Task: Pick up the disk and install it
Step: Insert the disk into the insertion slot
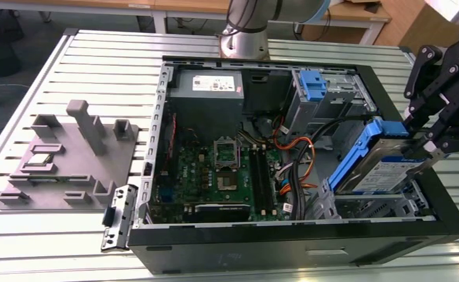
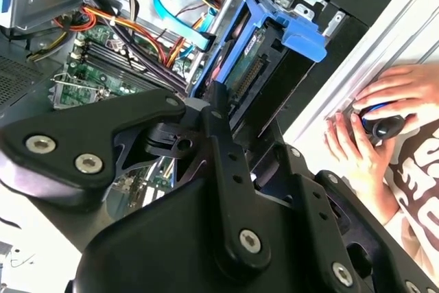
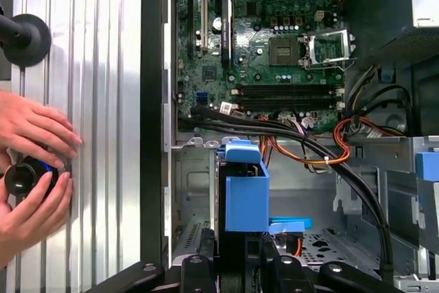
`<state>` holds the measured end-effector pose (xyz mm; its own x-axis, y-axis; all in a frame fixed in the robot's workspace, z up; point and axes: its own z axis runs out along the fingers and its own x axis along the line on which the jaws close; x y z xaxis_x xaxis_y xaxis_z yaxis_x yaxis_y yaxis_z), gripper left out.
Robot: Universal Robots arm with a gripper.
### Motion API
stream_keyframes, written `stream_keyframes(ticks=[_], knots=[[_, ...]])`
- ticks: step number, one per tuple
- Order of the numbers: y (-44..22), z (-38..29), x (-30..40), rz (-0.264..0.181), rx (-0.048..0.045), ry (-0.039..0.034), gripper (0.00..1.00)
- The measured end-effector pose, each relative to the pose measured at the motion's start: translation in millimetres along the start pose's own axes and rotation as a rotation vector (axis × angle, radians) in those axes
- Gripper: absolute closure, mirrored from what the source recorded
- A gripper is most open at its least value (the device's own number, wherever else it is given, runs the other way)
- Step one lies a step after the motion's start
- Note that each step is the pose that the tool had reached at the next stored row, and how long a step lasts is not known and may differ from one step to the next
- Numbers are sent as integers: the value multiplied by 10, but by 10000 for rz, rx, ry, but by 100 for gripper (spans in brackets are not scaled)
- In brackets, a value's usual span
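Your tool (image 1: 428,147) is clamped on the upper end of the disk (image 1: 381,173). The disk sits tilted inside the open computer case (image 1: 292,248), at the exterior view's right.

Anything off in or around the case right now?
The disk is steeply tilted, its lower end at the drive bay. It is held by the gripper and not seated. A person's hands rest on the table right beside the case.
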<state>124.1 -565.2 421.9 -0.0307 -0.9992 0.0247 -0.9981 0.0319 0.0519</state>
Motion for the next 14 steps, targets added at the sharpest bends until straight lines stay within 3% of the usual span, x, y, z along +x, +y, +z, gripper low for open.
stream_keyframes(ticks=[4, 13, 14], knots=[[-3, 60, 5, 0, 0, 0, 65], [-3, 61, 5, 0, 0, 2, 64], [-4, 63, 5, 0, 0, -2, 58]])
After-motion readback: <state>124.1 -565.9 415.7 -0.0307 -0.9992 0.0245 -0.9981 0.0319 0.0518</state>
